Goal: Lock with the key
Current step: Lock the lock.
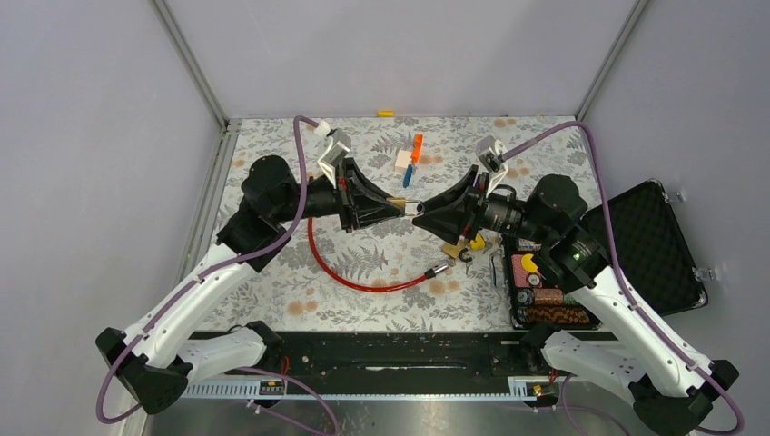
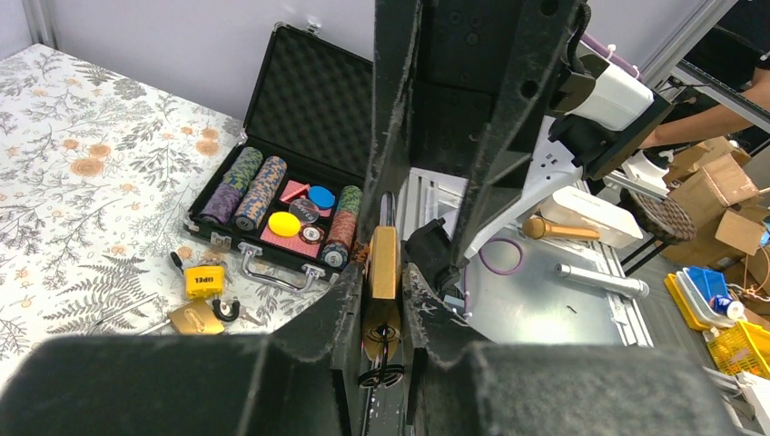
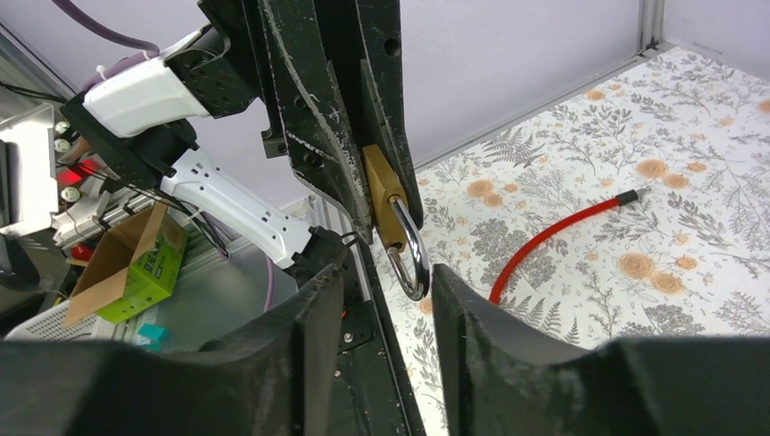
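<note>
Brass padlock (image 3: 381, 193) is clenched between my left fingers (image 2: 318, 341); my right fingers (image 3: 304, 363) are released, spread apart either side of its shackle (image 3: 414, 259).

The padlock (image 1: 400, 202) is clamped between the jaws of the left gripper (image 1: 406, 207), with its shackle stuck out past their tips. The right gripper (image 1: 420, 216) is set tip to tip against them, the shackle just at the mouth of its parted jaws. On the table (image 1: 563, 154), a cable (image 1: 363, 280) is laid beneath both pairs of jaws. Two loose locks (image 1: 459, 247) are found under the right jaws, and a case (image 1: 654, 245) holding chips (image 1: 549, 314) to the right of them. Blocks (image 1: 409, 159) are placed on the far side of the jaws.
</note>
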Controlling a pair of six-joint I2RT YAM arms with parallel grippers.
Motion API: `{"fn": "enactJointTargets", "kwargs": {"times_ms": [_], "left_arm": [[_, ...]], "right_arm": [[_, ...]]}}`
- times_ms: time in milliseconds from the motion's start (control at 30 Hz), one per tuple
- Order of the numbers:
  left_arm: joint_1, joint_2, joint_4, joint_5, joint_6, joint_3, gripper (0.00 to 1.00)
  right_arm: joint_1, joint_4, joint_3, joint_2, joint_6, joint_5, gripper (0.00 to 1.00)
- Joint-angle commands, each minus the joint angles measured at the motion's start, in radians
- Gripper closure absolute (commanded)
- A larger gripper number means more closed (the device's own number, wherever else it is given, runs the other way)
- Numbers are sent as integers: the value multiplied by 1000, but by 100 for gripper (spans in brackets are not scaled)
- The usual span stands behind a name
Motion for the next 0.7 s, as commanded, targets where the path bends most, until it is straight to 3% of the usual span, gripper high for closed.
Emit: {"fn": "enactJointTargets", "kwargs": {"times_ms": [0, 100, 233, 667], "left_arm": [[6, -11, 72, 37, -23, 12, 100], [8, -11, 74, 60, -28, 15, 100], [6, 7, 94, 92, -51, 10, 100], [-8, 68, 227, 88, -156, -20, 100]], "right_arm": [[-3, 15, 38, -11, -5, 26, 59], [-4, 15, 44, -3, -6, 32, 69], [-5, 38, 48, 19, 18, 19, 100], [-3, 245, 3, 86, 199, -17, 100]]}}
